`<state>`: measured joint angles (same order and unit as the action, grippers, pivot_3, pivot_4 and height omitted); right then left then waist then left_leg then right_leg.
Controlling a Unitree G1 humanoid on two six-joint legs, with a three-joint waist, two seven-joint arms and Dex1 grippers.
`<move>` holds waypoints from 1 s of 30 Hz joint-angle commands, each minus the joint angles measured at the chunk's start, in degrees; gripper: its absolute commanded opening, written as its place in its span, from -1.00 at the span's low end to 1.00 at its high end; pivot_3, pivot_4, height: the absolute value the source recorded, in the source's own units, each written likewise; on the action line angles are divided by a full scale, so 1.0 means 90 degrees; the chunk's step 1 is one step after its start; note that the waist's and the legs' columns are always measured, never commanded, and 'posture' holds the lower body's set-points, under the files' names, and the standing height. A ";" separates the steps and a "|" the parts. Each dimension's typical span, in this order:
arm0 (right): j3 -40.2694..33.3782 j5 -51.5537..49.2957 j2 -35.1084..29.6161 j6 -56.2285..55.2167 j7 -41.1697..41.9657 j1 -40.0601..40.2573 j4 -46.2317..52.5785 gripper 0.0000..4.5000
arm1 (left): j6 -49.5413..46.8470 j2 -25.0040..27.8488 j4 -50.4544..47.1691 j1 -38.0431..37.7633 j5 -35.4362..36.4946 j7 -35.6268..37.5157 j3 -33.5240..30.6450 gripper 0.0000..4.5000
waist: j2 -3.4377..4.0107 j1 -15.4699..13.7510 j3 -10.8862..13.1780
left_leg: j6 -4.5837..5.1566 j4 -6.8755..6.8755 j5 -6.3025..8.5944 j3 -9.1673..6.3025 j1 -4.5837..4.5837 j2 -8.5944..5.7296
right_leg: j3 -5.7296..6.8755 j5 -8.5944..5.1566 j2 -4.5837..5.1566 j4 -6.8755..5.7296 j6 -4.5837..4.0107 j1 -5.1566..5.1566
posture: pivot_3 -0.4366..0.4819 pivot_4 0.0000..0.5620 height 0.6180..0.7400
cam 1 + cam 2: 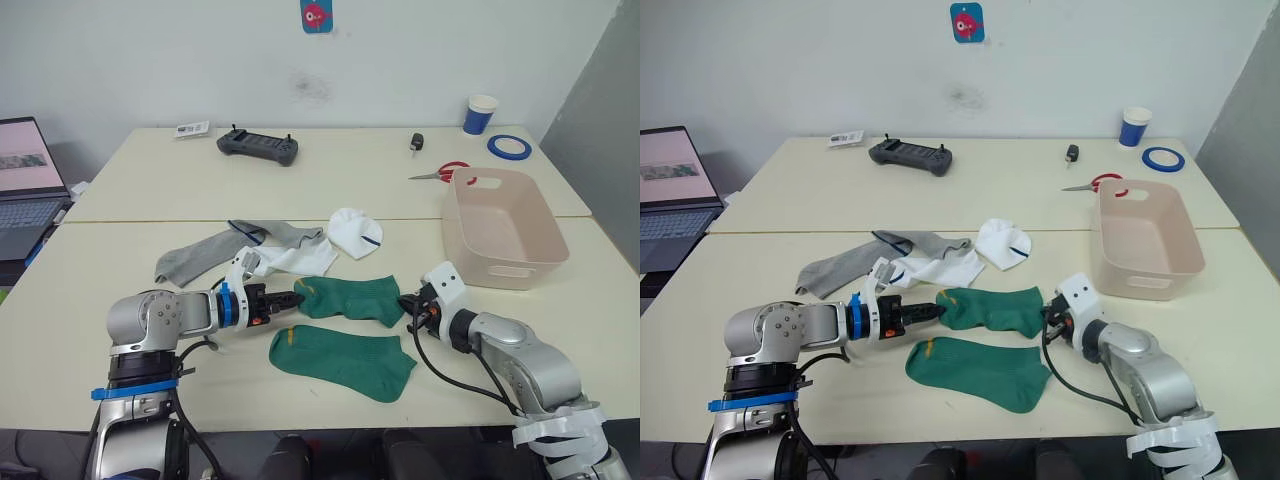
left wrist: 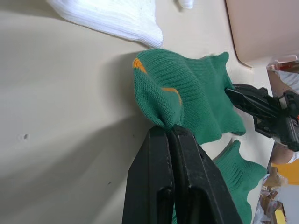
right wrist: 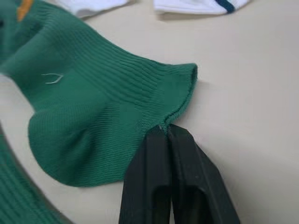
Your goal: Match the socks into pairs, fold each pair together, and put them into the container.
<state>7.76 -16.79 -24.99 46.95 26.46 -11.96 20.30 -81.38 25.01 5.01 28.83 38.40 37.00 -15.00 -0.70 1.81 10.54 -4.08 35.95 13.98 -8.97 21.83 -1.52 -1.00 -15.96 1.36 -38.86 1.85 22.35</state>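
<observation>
Two robot arms hold one dark green sock (image 1: 352,298) stretched between them, near the front edge of the tabletop (image 1: 120,215). The left gripper (image 1: 292,300) has its fingers pinched together on the toe end, where an orange mark shows. The right gripper (image 1: 408,305) is pinched on the sock's cuff edge, though how much cloth it has caught is hard to tell. The second green sock (image 1: 343,359) lies flat just in front, closer to the front edge.

The green pair seems to be the step in hand — matched, not yet folded. Next, the held sock likely needs laying squarely over its partner.

Two grey socks (image 1: 200,256) and two white socks (image 1: 355,232) wait in a loose heap behind. The pinkish tub (image 1: 505,228) stands toward the right edge, and it looks empty.
</observation>
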 commanded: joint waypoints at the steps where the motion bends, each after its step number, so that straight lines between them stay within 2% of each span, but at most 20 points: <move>1: -0.0084 -0.0003 -0.0007 -0.0161 0.0022 0.0010 0.0265 -0.98 | 0.0093 0.0106 -0.0116 0.0001 0.0182 0.0113 -0.0023 -1.00 | 0.0000 -0.0003 0.0000 | 0.0000 0.0000 0.0000 0.0000 0.0000 0.0000 | 0.0001 0.0000 0.0000 0.0000 0.0000 0.0000 | -0.05 -0.47 1.00; 8: -0.0673 -0.0210 -0.0264 -0.0491 0.0195 -0.0044 0.0722 -0.98 | 0.0070 0.0547 -0.0317 0.0239 0.0526 0.0539 -0.0122 -1.00 | -0.0006 -0.0005 0.0009 | 0.0000 0.0000 0.0000 0.0000 0.0005 -0.0001 | 0.0000 0.0000 0.0000 0.0002 0.0000 0.0003 | -0.05 -0.47 1.00; 11: -0.1038 -0.0596 -0.0442 -0.0244 0.0368 0.0037 0.1254 -0.98 | -0.0106 0.0989 -0.0574 0.0282 0.0808 0.0884 -0.0031 -1.00 | -0.0017 -0.0003 0.0015 | 0.0001 -0.0002 0.0001 -0.0004 0.0007 0.0000 | 0.0003 0.0000 0.0000 0.0004 0.0000 0.0005 | -0.05 -0.47 1.00; 15: -0.1810 -0.1802 -0.0548 0.0528 0.0539 0.0458 0.2293 -0.98 | -0.0807 0.1541 -0.1033 0.0179 0.1463 0.1214 -0.0222 -1.00 | -0.0017 -0.0002 0.0015 | 0.0002 -0.0020 0.0002 -0.0005 0.0007 0.0006 | 0.0005 -0.0001 0.0000 0.0024 -0.0001 0.0002 | -0.05 -0.47 1.00; 19: -0.2398 -0.3271 -0.0566 0.1428 0.0362 0.0969 0.3130 -0.98 | -0.1229 0.2126 -0.1626 -0.0389 0.2045 0.1519 -0.0236 -1.00 | -0.0015 0.0019 0.0016 | 0.0024 -0.0026 0.0014 0.0001 0.0009 0.0011 | -0.0001 -0.0005 0.0000 0.0033 -0.0007 0.0005 | -0.05 -0.47 1.00; 24: -0.2328 -0.4292 -0.0550 0.1868 -0.0194 0.1943 0.3820 -0.98 | -0.1016 0.2443 -0.1906 -0.1148 0.2071 0.1643 0.0086 -1.00 | -0.0014 -0.0010 0.0018 | 0.0024 -0.0031 0.0016 -0.0015 0.0009 0.0017 | -0.0005 -0.0025 0.0002 0.0030 -0.0042 0.0005 | -0.05 -0.47 1.00; 30: -0.1907 -0.4197 -0.0714 0.1691 -0.0599 0.2627 0.3950 -0.98 | -0.0094 0.2822 -0.1879 -0.1814 0.1538 0.1827 0.0862 -1.00 | -0.0015 -0.0018 0.0020 | 0.0022 -0.0035 0.0017 -0.0009 0.0007 0.0023 | -0.0002 -0.0048 0.0008 0.0028 -0.0083 0.0003 | -0.05 -0.47 1.00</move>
<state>-9.57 -55.10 -30.87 63.85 21.75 11.28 54.81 -85.42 49.75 -11.51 12.69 53.59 52.24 -8.56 -0.83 1.65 10.72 -3.89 35.64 14.14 -9.04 21.90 -1.32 -1.01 -16.39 1.45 -38.60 1.10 22.38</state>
